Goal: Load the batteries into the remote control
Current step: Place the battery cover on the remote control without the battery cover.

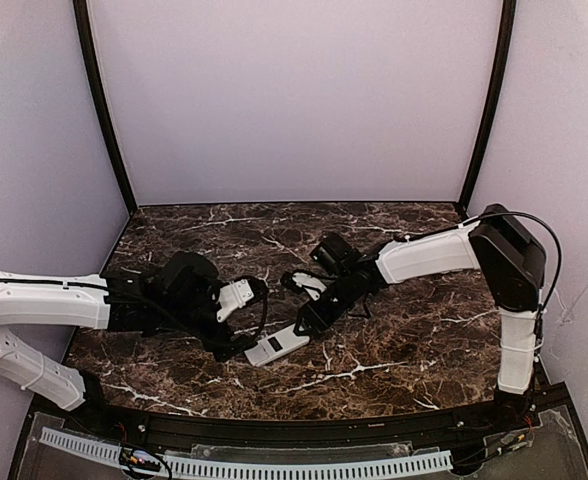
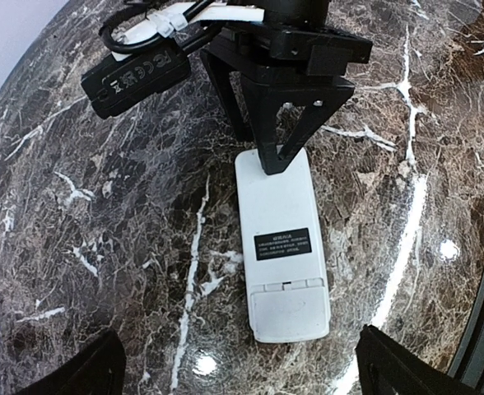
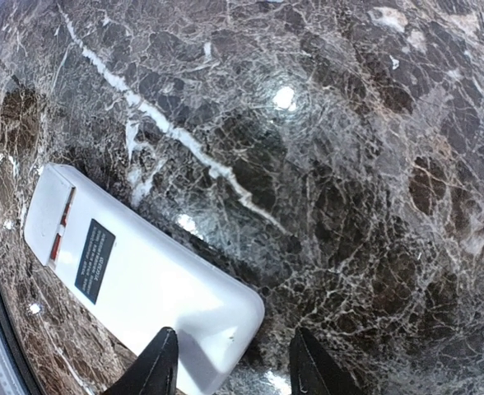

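The white remote control (image 1: 277, 345) lies back up on the marble table (image 1: 404, 330), with a black label and its square cover seated at the near end (image 2: 290, 309). In the right wrist view (image 3: 135, 288) a thin orange-red strip (image 3: 58, 234) shows at the cover seam; no battery is otherwise in view. My left gripper (image 2: 242, 372) is wide open and hovers just short of the cover end, touching nothing. My right gripper (image 3: 232, 372) is open at the far end, with one fingertip (image 3: 155, 362) over the remote's top face and the other beside its corner.
The enclosure's pale walls stand at the back and sides. A black rail (image 1: 304, 432) runs along the table's front edge, close to the remote. The right arm's wrist and cable (image 2: 135, 70) hang over the table beyond the remote.
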Controlling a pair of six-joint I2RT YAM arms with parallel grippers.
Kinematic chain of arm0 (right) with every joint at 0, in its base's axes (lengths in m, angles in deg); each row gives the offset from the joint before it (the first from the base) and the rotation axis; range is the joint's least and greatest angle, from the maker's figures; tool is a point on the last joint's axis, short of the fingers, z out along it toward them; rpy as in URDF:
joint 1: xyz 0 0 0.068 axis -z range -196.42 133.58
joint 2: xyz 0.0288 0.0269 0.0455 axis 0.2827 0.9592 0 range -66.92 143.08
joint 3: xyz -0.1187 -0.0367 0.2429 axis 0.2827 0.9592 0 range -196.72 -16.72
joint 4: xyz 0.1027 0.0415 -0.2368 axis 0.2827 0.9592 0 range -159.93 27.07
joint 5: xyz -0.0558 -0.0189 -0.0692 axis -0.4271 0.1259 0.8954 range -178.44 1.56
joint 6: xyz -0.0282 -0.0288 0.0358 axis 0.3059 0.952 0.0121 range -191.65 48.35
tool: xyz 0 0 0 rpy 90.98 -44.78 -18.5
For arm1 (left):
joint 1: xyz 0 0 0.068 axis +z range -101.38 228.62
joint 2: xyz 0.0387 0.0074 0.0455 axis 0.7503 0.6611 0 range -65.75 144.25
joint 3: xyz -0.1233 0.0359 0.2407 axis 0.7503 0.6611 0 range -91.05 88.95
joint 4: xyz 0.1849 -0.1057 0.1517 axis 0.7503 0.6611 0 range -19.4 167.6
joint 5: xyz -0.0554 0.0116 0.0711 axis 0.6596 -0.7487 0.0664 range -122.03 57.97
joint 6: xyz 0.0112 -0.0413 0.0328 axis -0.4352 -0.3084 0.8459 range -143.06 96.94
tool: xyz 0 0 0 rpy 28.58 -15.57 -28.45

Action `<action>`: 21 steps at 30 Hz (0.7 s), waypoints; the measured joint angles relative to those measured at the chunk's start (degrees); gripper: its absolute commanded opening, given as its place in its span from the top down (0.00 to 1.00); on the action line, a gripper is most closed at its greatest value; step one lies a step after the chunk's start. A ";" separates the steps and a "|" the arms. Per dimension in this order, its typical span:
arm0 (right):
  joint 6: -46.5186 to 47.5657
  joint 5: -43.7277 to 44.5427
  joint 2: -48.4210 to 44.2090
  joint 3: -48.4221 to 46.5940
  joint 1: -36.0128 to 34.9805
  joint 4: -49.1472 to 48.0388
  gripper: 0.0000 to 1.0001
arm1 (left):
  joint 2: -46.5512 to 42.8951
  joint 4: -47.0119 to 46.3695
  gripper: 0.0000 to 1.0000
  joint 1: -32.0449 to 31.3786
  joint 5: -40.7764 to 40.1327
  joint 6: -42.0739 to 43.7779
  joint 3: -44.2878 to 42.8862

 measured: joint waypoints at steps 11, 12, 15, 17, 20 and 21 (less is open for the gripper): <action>1.01 0.39 1.25 -2.78 0.00 1.97 0.37 | -3.21 -3.67 0.01 0.02 -0.35 3.96 4.72; 0.92 0.52 1.05 -2.75 0.02 2.12 0.37 | -3.37 -4.00 0.01 0.02 -0.33 4.04 5.18; 0.42 0.61 -0.42 -2.12 0.28 2.60 0.38 | -3.43 -4.37 0.01 0.02 -0.28 4.66 5.95; -0.07 0.55 -2.49 -1.22 0.46 2.89 0.44 | -3.63 -4.37 0.02 0.02 -0.15 5.16 6.12; -0.66 0.09 -6.08 0.35 0.59 2.78 0.55 | -4.92 -4.59 0.02 0.02 0.04 6.40 6.62; -1.22 -0.22 -7.19 1.03 0.61 2.69 0.59 | -5.51 -4.66 0.02 0.02 0.11 6.88 6.93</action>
